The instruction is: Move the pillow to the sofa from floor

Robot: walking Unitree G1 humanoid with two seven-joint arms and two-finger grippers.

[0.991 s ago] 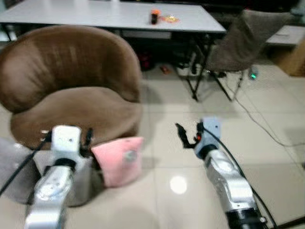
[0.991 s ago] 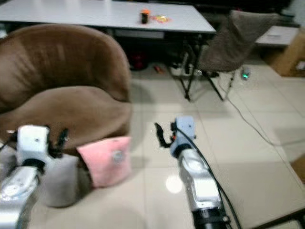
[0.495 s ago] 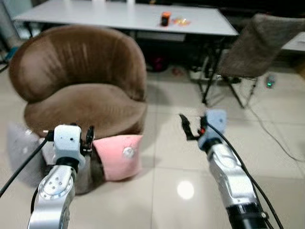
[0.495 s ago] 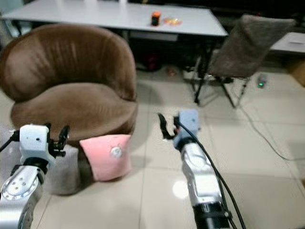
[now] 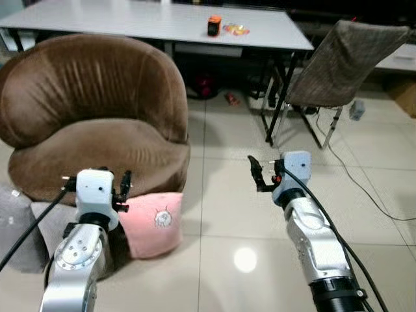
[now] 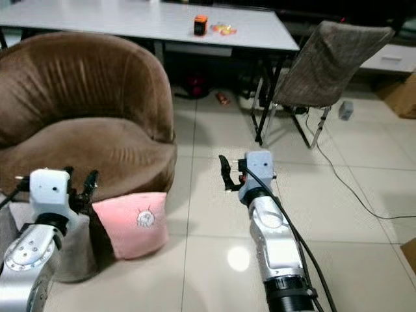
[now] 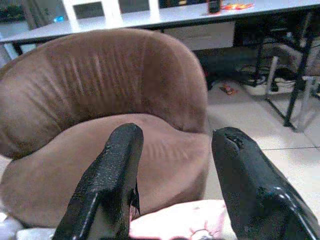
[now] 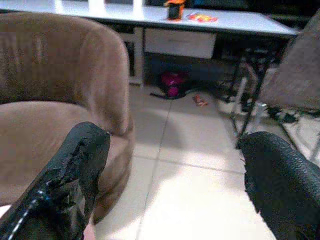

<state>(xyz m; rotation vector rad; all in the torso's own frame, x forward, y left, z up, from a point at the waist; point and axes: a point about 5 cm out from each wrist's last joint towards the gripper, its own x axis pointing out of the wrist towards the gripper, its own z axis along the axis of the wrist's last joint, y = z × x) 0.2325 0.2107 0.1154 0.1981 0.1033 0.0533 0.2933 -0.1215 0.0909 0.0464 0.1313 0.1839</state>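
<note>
Left eye view shows the soft pink square pillow (image 5: 152,223) on the floor against the front of the round brown sofa (image 5: 97,117), with the left tool (image 5: 123,190) open above it and the right tool open off to the right, so a one-sided pinch could let it flop down.

- Left gripper (image 5: 121,188) is raised forward on its silver arm, its black fingers (image 7: 107,180) spread wide apart.
- Right gripper (image 5: 259,174) is extended forward, fingers (image 8: 70,185) parted and holding nothing.
</note>
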